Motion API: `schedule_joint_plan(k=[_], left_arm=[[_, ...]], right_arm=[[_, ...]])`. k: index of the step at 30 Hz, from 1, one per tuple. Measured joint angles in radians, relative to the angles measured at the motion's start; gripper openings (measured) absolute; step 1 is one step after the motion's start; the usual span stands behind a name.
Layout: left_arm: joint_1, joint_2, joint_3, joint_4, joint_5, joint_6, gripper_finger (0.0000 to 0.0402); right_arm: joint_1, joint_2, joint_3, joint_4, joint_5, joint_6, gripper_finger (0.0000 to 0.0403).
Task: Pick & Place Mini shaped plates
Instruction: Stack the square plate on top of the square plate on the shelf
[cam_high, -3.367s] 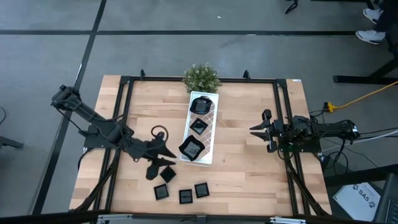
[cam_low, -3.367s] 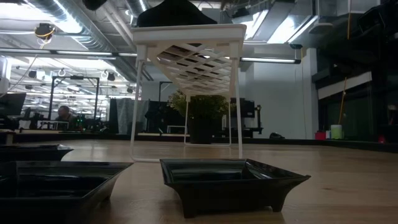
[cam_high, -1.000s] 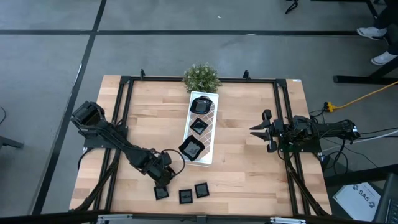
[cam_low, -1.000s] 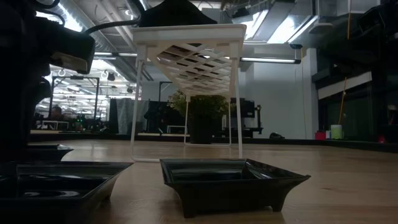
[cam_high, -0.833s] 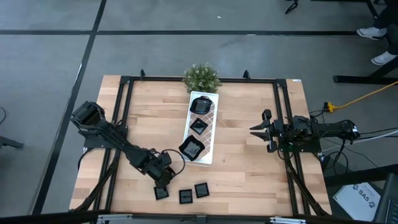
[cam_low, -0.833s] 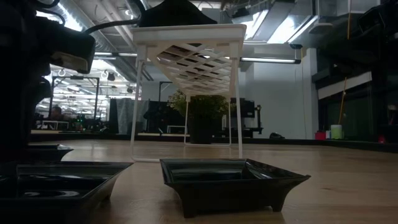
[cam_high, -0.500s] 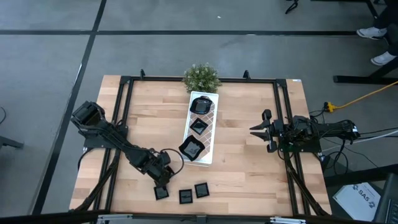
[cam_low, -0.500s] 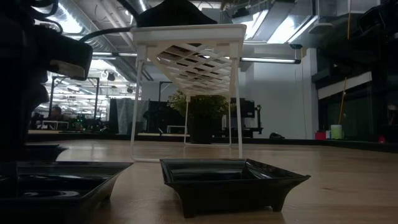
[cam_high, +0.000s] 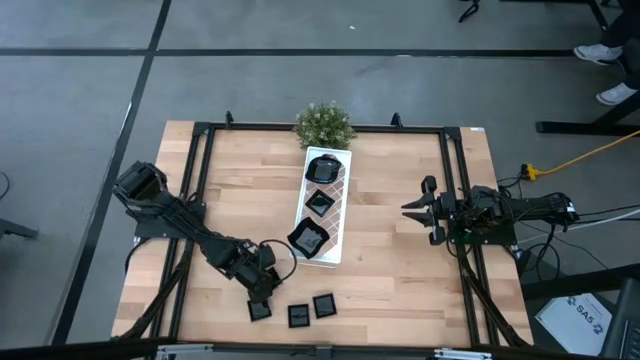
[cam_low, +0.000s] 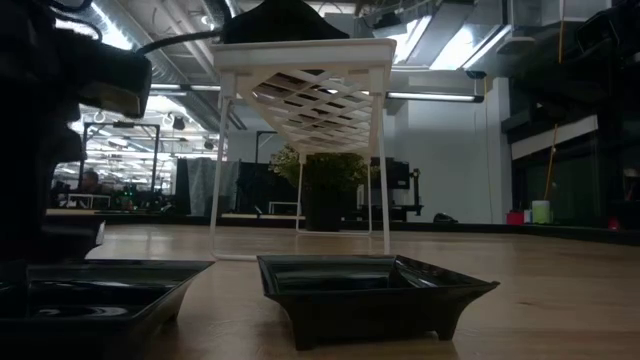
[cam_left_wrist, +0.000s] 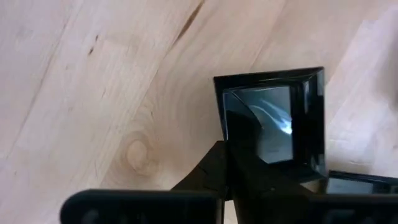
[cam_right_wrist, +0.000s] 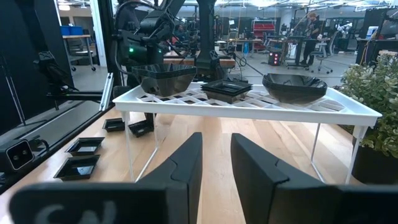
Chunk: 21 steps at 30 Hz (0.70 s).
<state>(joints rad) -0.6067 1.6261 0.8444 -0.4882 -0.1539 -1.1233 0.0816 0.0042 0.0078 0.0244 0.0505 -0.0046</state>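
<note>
Left gripper (cam_high: 262, 290) lowered at table's (cam_high: 390, 270) front left, fingers pinched on rim of square black plate (cam_left_wrist: 273, 118). Right gripper (cam_high: 412, 208) parked at right, fingers spread, nothing held. Three plates seated on white tray (cam_high: 334, 205).

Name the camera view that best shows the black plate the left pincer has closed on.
Left wrist view: the square black plate is seen up close, with the left pincer shut on its rim. The high view shows it only as a small dark shape beside the pincer's tip, the low view hides it in shadow, and the right wrist view shows it small and distant.
</note>
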Motion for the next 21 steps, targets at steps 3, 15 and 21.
schedule_joint_plan(k=[3, 15, 21], left_arm=[[-0.001, -0.03, 0.0, -0.002, -0.004, 0.017, 0.0007], [-0.035, -0.2, -0.001, -0.007, -0.106, 0.114, 0.0002], [-0.064, -0.298, -0.001, -0.005, -0.206, 0.166, 0.0004]], right_arm=[[0.0, 0.0, 0.0, 0.0, 0.0, 0.0, 0.0085], [0.0, 0.0, 0.0, 0.0, 0.0, 0.0, 0.0085], [0.0, 0.0, 0.0, 0.0, 0.0, 0.0, 0.0085]])
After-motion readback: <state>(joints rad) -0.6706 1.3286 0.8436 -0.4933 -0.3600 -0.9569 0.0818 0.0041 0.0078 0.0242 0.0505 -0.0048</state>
